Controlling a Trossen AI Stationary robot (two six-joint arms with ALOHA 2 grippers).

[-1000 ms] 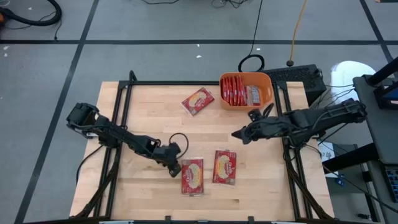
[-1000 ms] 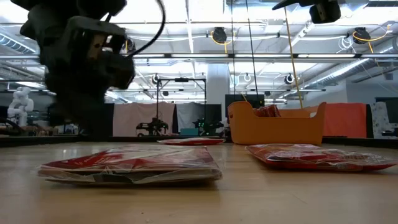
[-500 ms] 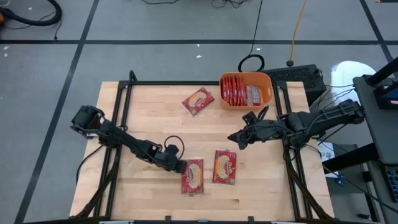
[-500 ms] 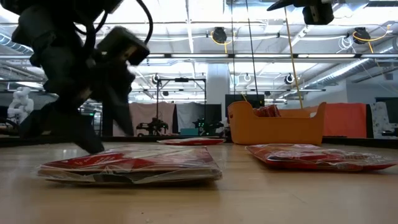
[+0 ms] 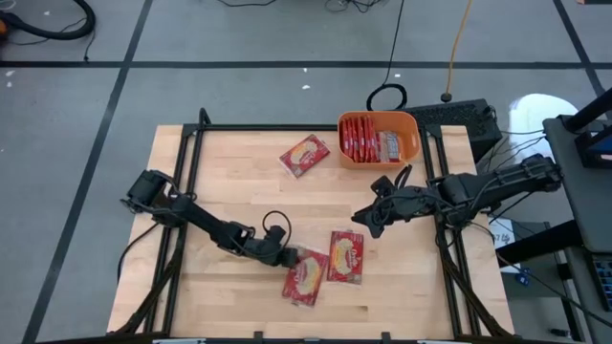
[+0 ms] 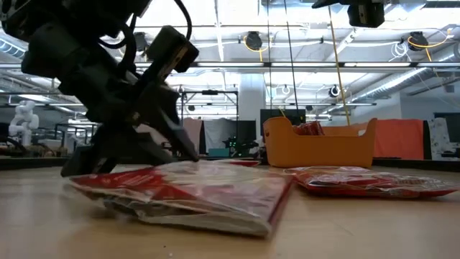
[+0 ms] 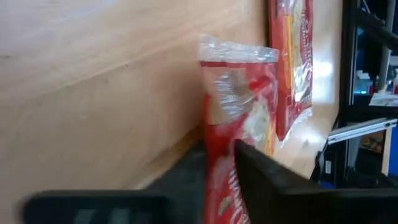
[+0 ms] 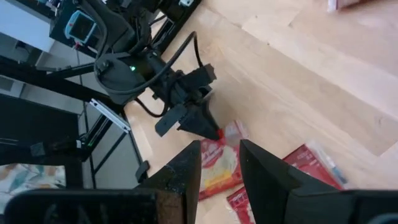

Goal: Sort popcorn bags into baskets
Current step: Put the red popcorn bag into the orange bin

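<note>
Three red popcorn bags lie outside the basket: one far back (image 5: pixel 304 156), one near the front (image 5: pixel 346 256), and one beside it (image 5: pixel 304 278), which my left gripper (image 5: pixel 286 259) is closing on. That bag lies askew, and its right edge reaches the neighbouring bag. The orange basket (image 5: pixel 379 139) stands at the far right edge with several bags on edge inside it. My right gripper (image 5: pixel 361 218) hangs open above the table's right middle, clear of everything; its wrist view shows a gap between the fingers (image 8: pixel 186 177). My left gripper is closing its two fingers around the bag's far left corner (image 7: pixel 219 149), one on each face. The fingers slant down at it from the table's left. That end (image 6: pixel 108 180) is raised a little, and the bag's other end (image 6: pixel 266 216) rests on the table.
Dark frame rails (image 5: pixel 182 182) run along the table's left and right sides. A black cable loop (image 5: pixel 386 96) and a keyboard (image 5: pixel 459 115) lie beyond the basket. Bare wood (image 5: pixel 239 182) fills the table's middle.
My left gripper has gone down and toward the table's right and near edges, rolled its wrist, opened, then begun closing on the bag's far left corner. The bag has turned clockwise and slid right against its neighbour, that end lifted. My right gripper has rolled slightly.
</note>
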